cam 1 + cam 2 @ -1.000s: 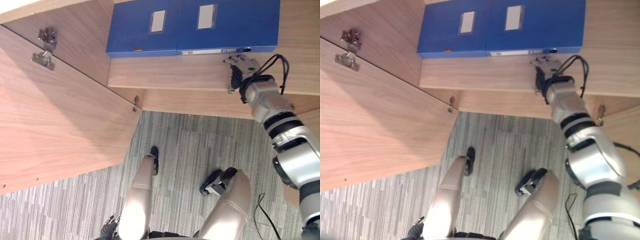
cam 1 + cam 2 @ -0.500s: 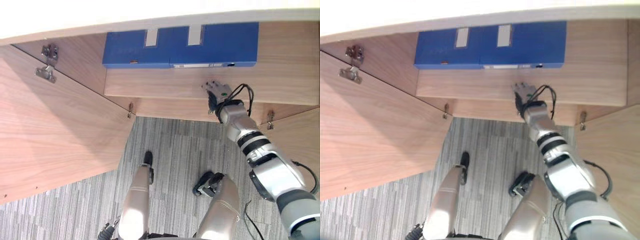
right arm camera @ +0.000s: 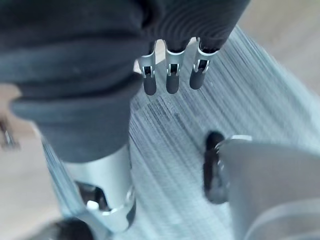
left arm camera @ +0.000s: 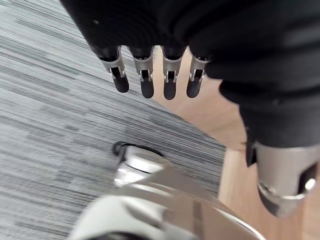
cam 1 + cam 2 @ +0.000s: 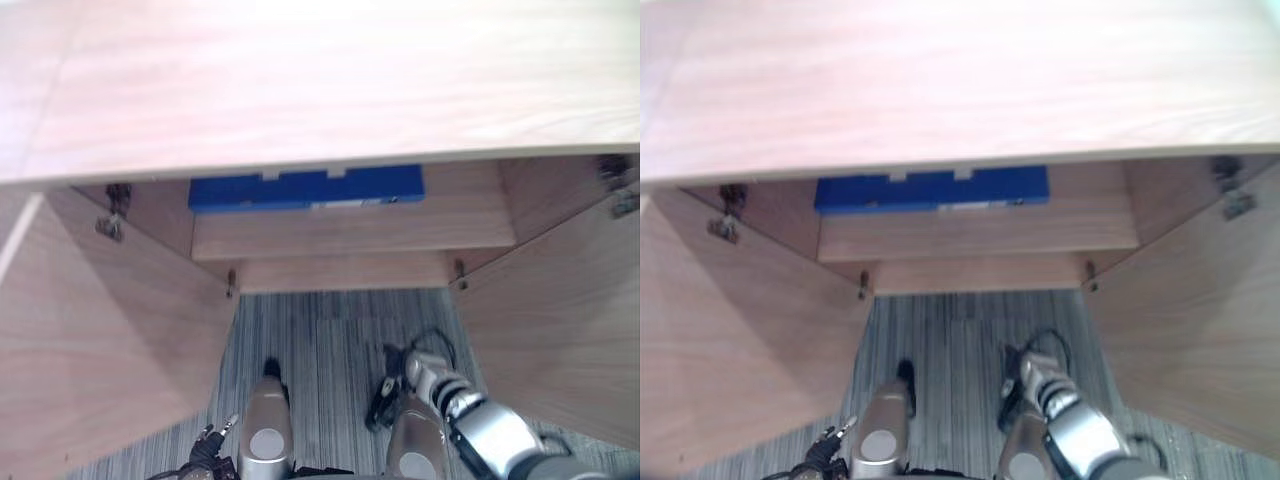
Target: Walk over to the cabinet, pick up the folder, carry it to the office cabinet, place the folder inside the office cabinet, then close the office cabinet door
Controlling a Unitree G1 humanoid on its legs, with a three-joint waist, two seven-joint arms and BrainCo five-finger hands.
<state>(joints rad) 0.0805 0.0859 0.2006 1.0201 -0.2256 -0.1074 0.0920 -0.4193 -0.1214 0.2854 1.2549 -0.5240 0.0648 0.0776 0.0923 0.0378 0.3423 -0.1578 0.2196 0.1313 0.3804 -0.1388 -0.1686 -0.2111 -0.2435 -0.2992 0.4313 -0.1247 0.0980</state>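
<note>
Two blue folders (image 5: pixel 305 188) lie side by side on the shelf (image 5: pixel 350 225) inside the wooden office cabinet, half hidden under its top (image 5: pixel 320 90). Both cabinet doors stand swung out: the left door (image 5: pixel 100 340) and the right door (image 5: pixel 560 320). My right hand (image 5: pixel 418 366) hangs over the carpet, about level with the shelf. In the right wrist view its fingers (image 3: pixel 172 75) hang relaxed with nothing in them. My left hand (image 5: pixel 825 447) is down at the lower left. Its fingers (image 4: pixel 150 77) also hang loose above the floor, holding nothing.
Grey striped carpet (image 5: pixel 330 350) lies in front of the cabinet between the two doors. Metal hinges (image 5: pixel 115 215) show on the inner walls at both sides. The cabinet's bottom board (image 5: pixel 340 272) runs under the shelf.
The camera has pulled back, so the cabinet top and right door now show. My right hand has moved back from the shelf's front edge.
</note>
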